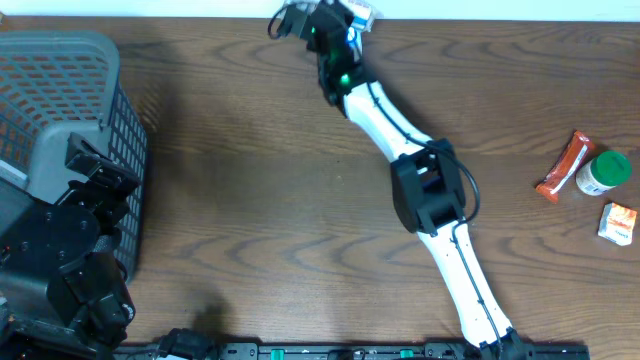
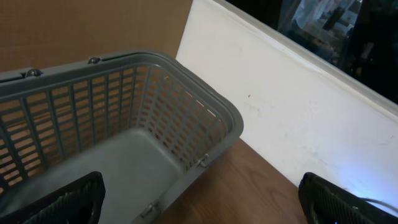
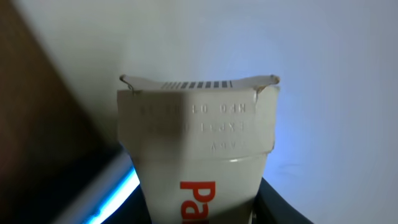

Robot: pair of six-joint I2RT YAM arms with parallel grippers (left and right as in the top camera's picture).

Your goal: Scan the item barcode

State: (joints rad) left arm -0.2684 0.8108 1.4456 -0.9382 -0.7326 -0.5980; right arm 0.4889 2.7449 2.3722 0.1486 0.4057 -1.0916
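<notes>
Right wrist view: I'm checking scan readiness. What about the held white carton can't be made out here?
- Barcode on the white cardboard carton with red lettering: the right wrist view shows only a thin strip along its top rim, bars unreadable.
- Embossed date lines: faint, blurred.
- Red word: cut off by the bottom edge.
- Overhead: carton tiny, partly hidden by the right tool at the top edge.

Right arm [image 1: 430, 190] extended far, right claw [image 1: 350, 18] clamped; left claw [image 2: 199, 208] spread wide.
</notes>
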